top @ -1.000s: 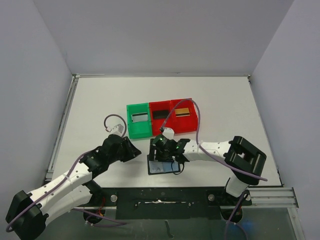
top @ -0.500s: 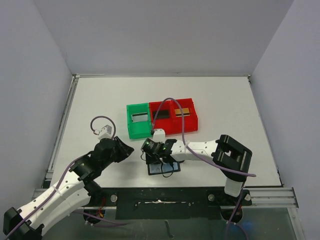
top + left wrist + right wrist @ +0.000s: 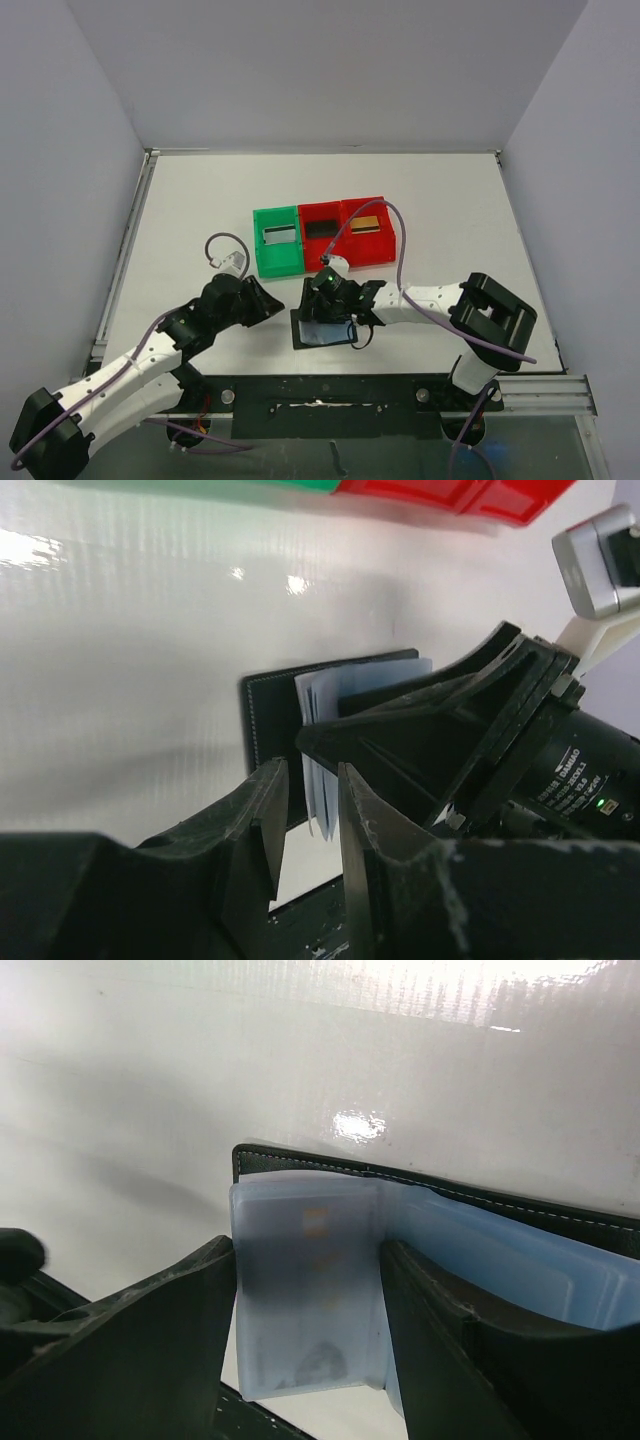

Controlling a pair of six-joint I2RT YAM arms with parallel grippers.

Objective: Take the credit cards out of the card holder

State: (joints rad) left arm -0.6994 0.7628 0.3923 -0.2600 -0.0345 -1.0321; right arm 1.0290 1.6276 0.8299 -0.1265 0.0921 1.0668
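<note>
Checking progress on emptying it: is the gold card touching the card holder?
Apart. The top view shows the gold card lying inside the right-hand red bin, well clear of the card holder, which lies nearer the arms.

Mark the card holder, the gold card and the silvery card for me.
card holder (image 3: 320, 336): top view, on its blue inner pocket.
gold card (image 3: 365, 224): top view, card's middle.
silvery card (image 3: 279, 235): top view, card's middle.

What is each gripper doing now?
Left gripper: fingers slightly open, empty.
Right gripper: fingers straddle a pocket of the card holder; grip cannot be told.
</note>
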